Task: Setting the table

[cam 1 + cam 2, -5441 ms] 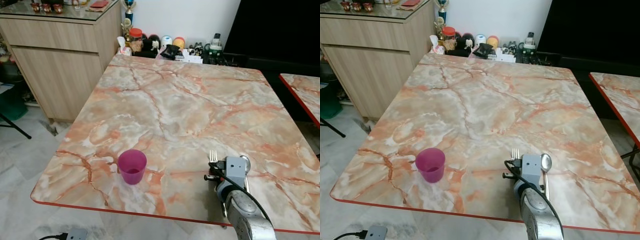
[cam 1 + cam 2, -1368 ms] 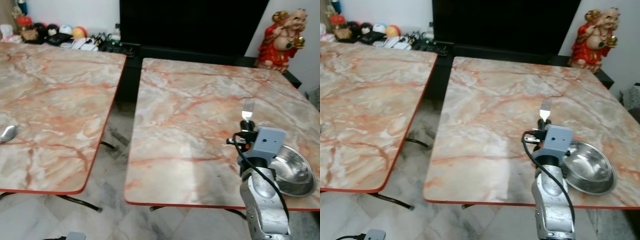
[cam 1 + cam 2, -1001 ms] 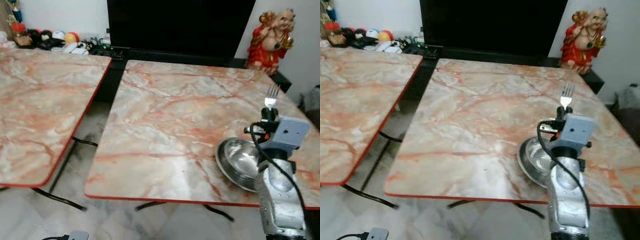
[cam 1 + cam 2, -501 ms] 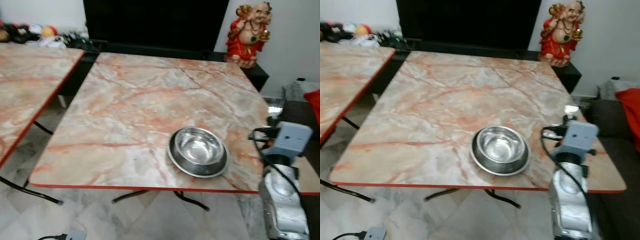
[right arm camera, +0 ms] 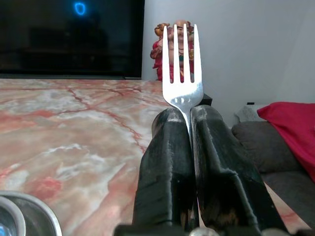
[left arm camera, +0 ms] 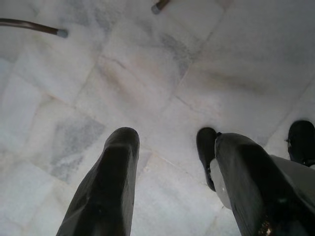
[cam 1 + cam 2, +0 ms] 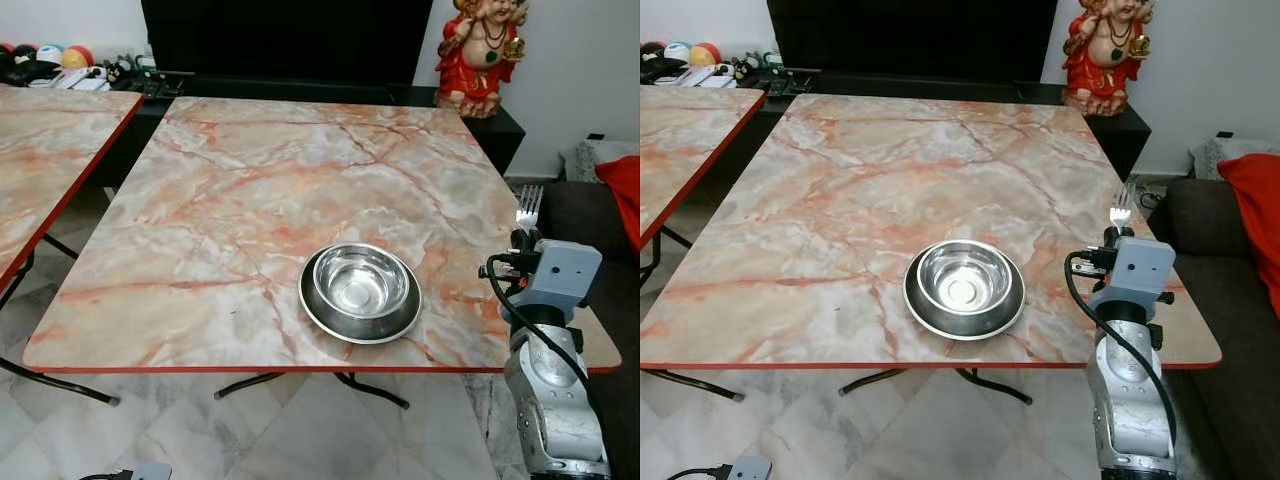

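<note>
Beside the tabletop's right edge, the right gripper is clamped on a fork, tines up, near the bowl. Released this close to the edge, the fork could tip onto the floor. The left gripper hangs spread over the floor.

right tool with fork now beside bowl

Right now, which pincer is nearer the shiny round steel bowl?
Right. The right pincer, shut on a silver fork, is raised off the table's right edge beside the shiny round steel bowl. The left pincer hangs open over the floor.
</note>
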`<state>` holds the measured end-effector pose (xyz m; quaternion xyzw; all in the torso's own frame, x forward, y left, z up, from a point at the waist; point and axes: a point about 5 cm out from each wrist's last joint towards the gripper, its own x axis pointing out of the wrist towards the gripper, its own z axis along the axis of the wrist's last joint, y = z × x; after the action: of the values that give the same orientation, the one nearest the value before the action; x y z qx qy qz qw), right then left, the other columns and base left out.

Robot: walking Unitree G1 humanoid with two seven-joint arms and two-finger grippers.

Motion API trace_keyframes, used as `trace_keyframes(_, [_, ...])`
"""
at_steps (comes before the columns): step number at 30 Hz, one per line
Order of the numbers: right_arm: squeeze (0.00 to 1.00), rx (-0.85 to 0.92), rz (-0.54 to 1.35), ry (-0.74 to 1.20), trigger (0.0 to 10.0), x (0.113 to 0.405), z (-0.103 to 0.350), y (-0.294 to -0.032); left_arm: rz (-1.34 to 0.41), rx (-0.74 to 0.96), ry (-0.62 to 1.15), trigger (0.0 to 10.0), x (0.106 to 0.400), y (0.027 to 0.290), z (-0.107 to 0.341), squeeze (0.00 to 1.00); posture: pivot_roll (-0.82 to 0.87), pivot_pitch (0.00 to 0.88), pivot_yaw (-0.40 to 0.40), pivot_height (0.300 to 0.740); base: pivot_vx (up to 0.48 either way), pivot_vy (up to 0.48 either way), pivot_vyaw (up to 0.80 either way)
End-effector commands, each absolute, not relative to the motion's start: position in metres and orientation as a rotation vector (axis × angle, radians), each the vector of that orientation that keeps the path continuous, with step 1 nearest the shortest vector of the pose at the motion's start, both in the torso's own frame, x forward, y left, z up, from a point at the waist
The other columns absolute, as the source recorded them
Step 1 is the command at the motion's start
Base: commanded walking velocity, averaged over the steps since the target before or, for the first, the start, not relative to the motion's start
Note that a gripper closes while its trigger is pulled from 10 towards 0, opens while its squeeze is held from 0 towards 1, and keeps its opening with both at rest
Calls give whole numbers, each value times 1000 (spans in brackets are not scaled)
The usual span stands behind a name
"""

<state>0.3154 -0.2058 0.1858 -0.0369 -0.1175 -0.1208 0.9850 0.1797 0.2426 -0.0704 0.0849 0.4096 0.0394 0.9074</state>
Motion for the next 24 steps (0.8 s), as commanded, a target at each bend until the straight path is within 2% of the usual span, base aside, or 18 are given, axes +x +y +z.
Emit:
trace_keyframes(1, [0,-71,-236,-238,10000,316,187,-204,90,177,871,10000,173,244,-74,0,12,132,-55,740,341,0,0])
trace_keyframes(9, [0,-69,-232,-241,10000,317,188,-202,94,177,868,10000,173,245,-73,0,15,134,-54,740,341,0,0])
trace_keyframes(17, [0,-87,-253,-205,10000,312,185,-207,92,181,867,10000,173,244,-73,0,6,141,-52,740,0,0,0])
trace_keyframes(20, [0,-135,-249,-110,10000,308,176,-212,90,182,870,10000,172,244,-74,0,3,142,-53,740,0,0,0])
trace_keyframes(24, [0,-109,-276,70,10000,297,162,-228,89,179,871,10000,172,244,-74,0,5,143,-54,740,0,0,0])
